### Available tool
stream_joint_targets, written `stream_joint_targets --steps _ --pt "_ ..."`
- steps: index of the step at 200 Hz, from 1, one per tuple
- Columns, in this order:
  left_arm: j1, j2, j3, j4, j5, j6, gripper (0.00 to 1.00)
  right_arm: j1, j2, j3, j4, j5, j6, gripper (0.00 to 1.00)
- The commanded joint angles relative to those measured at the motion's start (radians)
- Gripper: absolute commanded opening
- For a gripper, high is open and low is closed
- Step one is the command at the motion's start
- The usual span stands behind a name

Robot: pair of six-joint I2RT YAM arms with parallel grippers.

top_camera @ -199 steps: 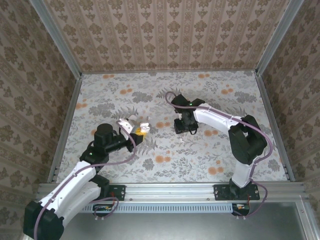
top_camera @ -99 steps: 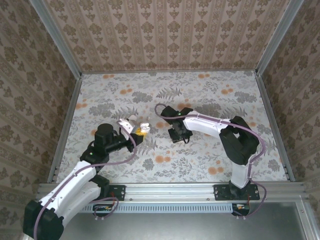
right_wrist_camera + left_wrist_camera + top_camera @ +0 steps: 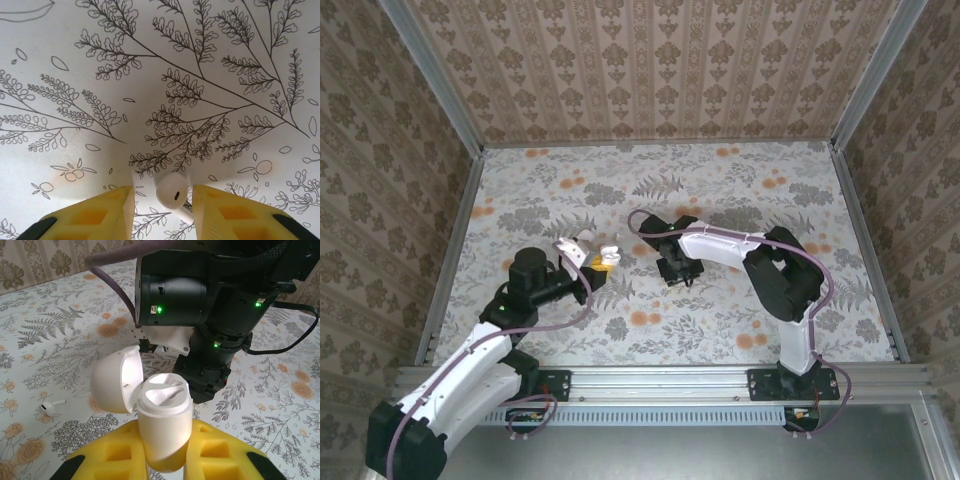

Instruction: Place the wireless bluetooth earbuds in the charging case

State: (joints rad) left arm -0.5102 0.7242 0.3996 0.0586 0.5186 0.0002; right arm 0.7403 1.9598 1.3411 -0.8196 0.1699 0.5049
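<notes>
Earbud one [image 3: 52, 405], left wrist: I log it on the tablecloth [image 3: 50, 340], left of the open charging case [image 3: 165, 415] clamped in left gripper [image 3: 167, 455]; right arm [image 3: 200, 295] crowds behind. Earbud two [image 3: 172, 191], right wrist: between right gripper's [image 3: 162, 195] parted jaws. Top: grippers close together.

No text, brand or number can be read on the charging case [image 3: 164, 426] or elsewhere
</notes>
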Motion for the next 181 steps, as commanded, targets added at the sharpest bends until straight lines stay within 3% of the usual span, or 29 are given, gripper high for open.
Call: stream_joint_targets --steps 1,105,181 --pt "-0.007 -0.019 0.021 0.003 -0.003 -0.01 0.0 0.0 0.024 0.024 -0.03 0.02 0.023 0.35" --pt "-0.008 -0.02 0.025 0.005 -0.009 -0.007 0.0 -0.002 0.022 0.022 -0.017 -0.004 0.026 0.18" --pt "-0.011 -0.005 0.025 0.083 0.007 -0.02 0.0 -0.067 -0.244 -0.074 0.071 -0.105 0.11 0.14"
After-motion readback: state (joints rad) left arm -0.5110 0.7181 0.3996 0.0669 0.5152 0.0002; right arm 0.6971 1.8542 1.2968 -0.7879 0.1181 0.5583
